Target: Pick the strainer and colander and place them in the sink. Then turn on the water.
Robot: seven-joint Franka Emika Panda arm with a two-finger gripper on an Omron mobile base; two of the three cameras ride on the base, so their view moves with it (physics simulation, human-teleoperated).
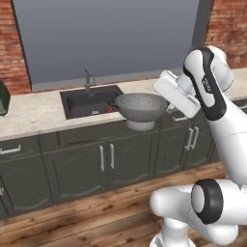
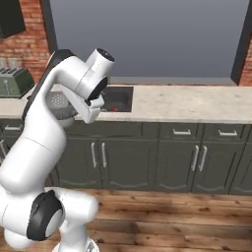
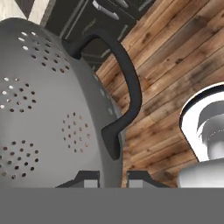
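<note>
The colander [image 1: 140,107], a grey perforated bowl with dark side handles and a round foot, hangs upright in the air just right of the sink [image 1: 79,102]. My gripper [image 1: 165,103] is shut on its right rim. In the hand view the colander's wall [image 3: 48,109] and one dark handle [image 3: 129,83] loom close, with the rim pinched between the fingertips [image 3: 139,177]. From the right base view the colander [image 2: 57,102] peeks out behind my arm, left of the sink [image 2: 123,98]. The strainer is out of view. No water shows at the faucet [image 1: 88,80].
A small red thing [image 1: 110,109] lies in the basin. At the counter's far left stands a dark green toaster [image 2: 12,81]. Dark cabinets [image 1: 106,159] run below; wooden floor lies in front.
</note>
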